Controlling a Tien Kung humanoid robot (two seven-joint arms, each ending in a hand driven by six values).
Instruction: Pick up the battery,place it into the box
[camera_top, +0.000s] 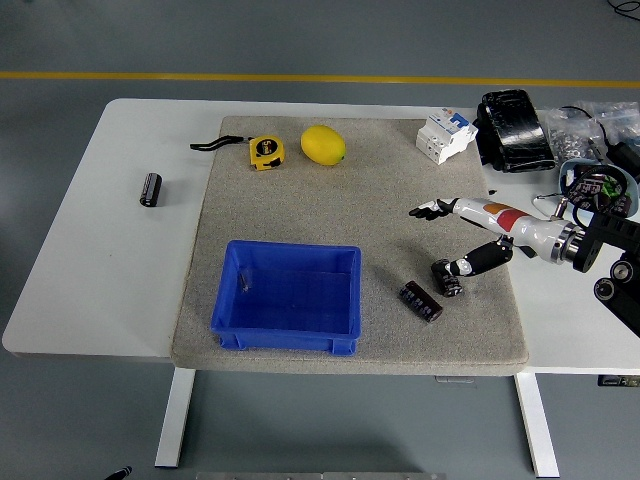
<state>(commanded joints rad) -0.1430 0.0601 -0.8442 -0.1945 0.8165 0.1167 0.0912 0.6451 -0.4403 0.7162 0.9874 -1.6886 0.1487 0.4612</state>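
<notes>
The white desk (90, 270) fills most of the frame, with a grey mat (350, 200) spread over its middle, and on the mat's lower left sits the blue box (287, 297), empty as far as can be seen. The step in hand appears to be the reach: the right hand (455, 240) comes in from the right edge with fingers spread and holding nothing, thumb low beside the upper battery (447, 277) at lower right of the mat. A second battery (421, 301) lies just beside it, toward the box. The next move likely calls for lowering and closing the fingers on one battery alone, without nudging its neighbour. A lemon (323, 145) and a yellow tape measure (265, 152) lie at the mat's top, a white breaker (445, 134) at upper right, and another dark cylinder (150, 189) sits on the bare desk at left. None of these blocks the path to the box.
</notes>
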